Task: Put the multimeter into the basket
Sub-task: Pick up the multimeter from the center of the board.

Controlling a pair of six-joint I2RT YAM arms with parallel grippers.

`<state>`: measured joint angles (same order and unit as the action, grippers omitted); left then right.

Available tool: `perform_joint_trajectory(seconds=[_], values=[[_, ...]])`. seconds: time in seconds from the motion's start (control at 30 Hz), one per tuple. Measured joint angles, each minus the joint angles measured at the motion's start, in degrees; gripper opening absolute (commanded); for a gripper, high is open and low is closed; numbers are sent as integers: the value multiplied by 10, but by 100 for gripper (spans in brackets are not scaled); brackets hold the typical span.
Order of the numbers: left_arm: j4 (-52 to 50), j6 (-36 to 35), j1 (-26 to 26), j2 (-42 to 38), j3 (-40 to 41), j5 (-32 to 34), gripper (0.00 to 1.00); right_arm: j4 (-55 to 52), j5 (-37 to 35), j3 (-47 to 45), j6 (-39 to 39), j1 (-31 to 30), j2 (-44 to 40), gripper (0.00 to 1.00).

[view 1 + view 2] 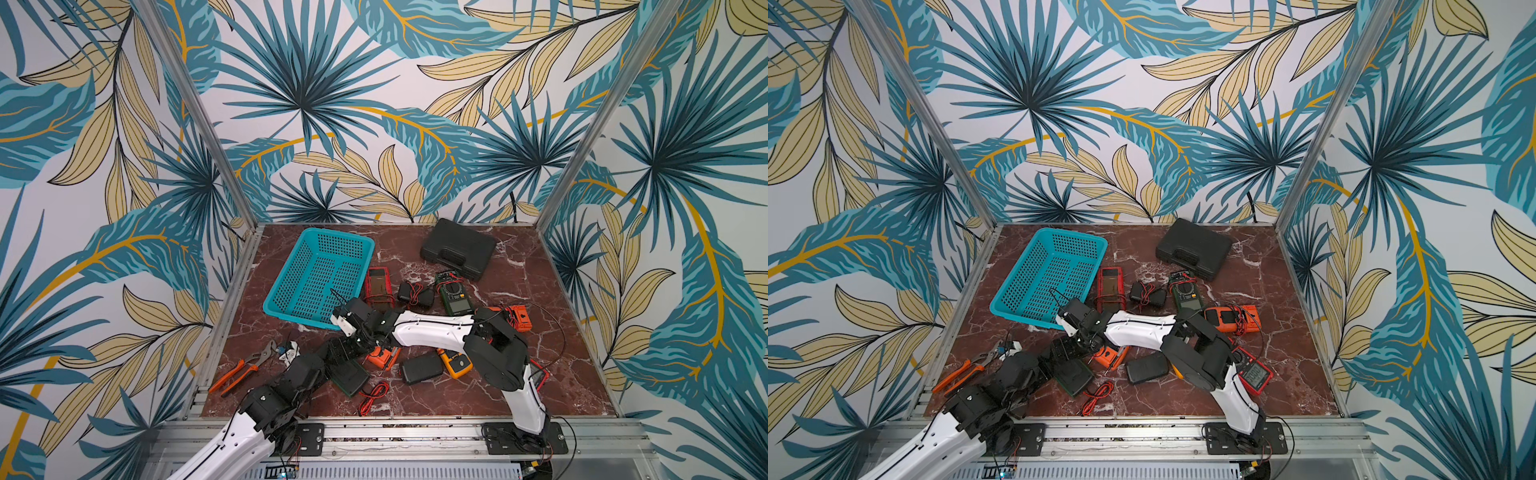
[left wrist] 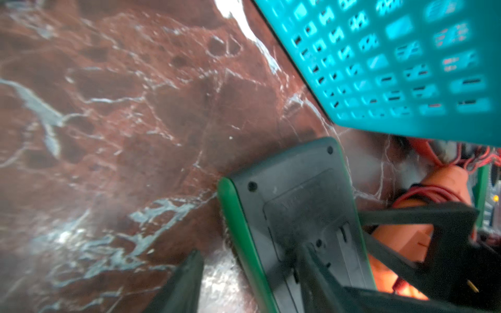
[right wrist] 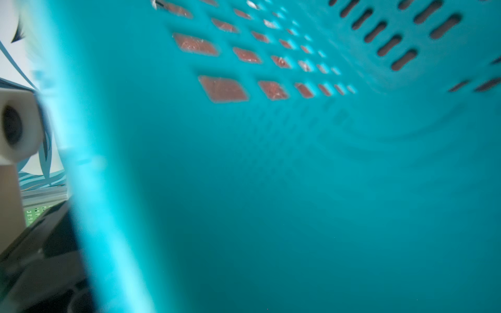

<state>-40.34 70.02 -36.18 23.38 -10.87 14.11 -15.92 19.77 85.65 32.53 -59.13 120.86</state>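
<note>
Near basket point(image 2: 406, 81) edge, green-edged multimeter point(image 2: 298, 206)

I'm working a robot test cell: two arms point(image 1: 436, 328) bolted to an aluminium rail point(image 1: 395, 432), with aluminium posts point(image 1: 199, 112) framing leaf-printed wall panels point(image 1: 374, 104). The red marble-look surface point(image 1: 573, 365) carries multimeters point(image 1: 455, 297), pliers point(image 1: 241, 368) and a black tool case point(image 1: 457, 249).

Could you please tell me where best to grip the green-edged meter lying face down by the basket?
Grip the green-edged meter across its two long green sides, about mid-length, coming straight down. It lies flat, back up, on the table, so that is its narrow span; the orange meter crowds one side, making a sideways approach probably risky.
</note>
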Motion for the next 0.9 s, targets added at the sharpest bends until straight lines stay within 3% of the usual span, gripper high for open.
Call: perform_joint_trajectory(seconds=[0.13, 0.33, 0.5, 0.67, 0.9], values=[[-44, 4, 0, -29, -7, 0, 64, -9, -3, -9, -4, 2, -12, 86], [-106, 18, -1, -64, -17, 0, 43, -29, -22, -39, -16, 3, -51, 88], [-125, 16, -1, -70, -19, -6, 33, -32, -28, -63, -19, 5, -77, 88], [-90, 14, -1, -54, -14, -38, 30, -10, -26, -94, -17, 1, -86, 88], [16, 9, -2, 34, 6, -75, 25, 35, -37, -134, -3, -20, -100, 88]])
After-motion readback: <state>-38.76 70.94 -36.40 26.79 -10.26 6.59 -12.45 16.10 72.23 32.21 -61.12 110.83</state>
